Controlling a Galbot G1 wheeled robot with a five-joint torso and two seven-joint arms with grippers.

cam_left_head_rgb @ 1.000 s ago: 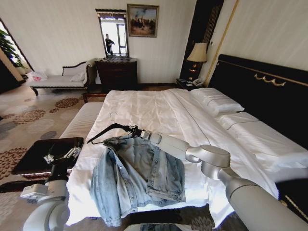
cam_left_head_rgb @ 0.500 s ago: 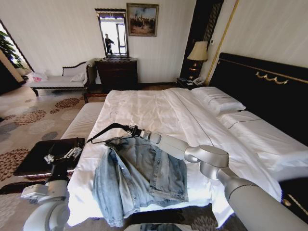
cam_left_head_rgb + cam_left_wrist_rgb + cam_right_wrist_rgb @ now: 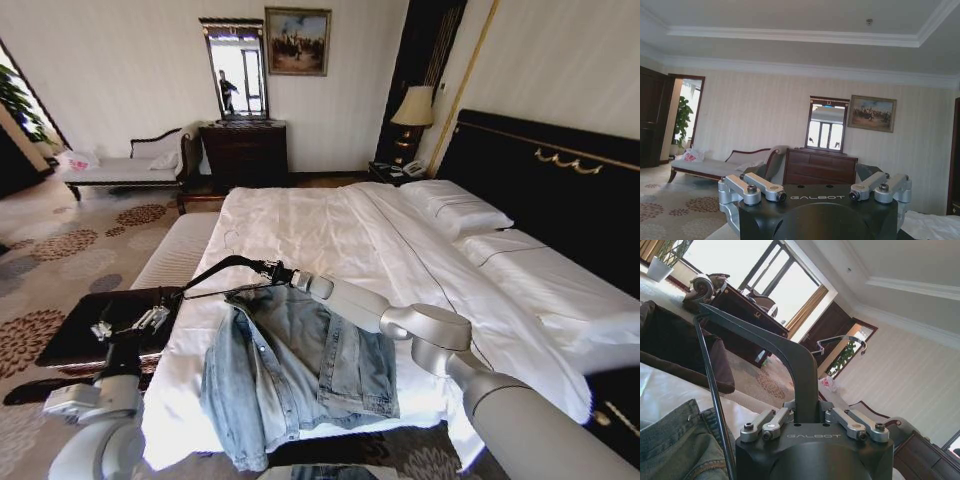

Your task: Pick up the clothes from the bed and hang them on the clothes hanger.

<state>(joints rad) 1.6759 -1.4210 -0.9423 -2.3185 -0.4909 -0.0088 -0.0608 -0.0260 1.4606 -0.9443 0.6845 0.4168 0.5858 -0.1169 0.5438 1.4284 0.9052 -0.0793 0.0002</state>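
The light-blue denim clothes (image 3: 300, 375) lie crumpled at the near corner of the white bed (image 3: 330, 225). My right gripper (image 3: 276, 271) hovers just above the collar, shut on the black clothes hanger (image 3: 215, 275), which sticks out to the left with its silver hook (image 3: 232, 240) pointing up the bed. The right wrist view has the gripper (image 3: 805, 416) clamped on the hanger's black arm (image 3: 790, 352), denim (image 3: 675, 450) below it and the hook (image 3: 842, 340) beyond. Low at the left, my left gripper (image 3: 150, 320) is parked, and the left wrist view catches it (image 3: 817, 196) open and holding nothing.
A dark bench (image 3: 95, 325) stands beside the bed's near left corner, under my left arm. Patterned carpet (image 3: 60, 250) stretches left toward a pale chaise (image 3: 120, 168) and a dark dresser (image 3: 245, 152). Pillows (image 3: 455, 210) and a black headboard (image 3: 540, 190) line the right.
The whole picture has shifted a little, so the camera moved. My right gripper still holds the hanger over the jacket's collar. The left arm has stayed put.
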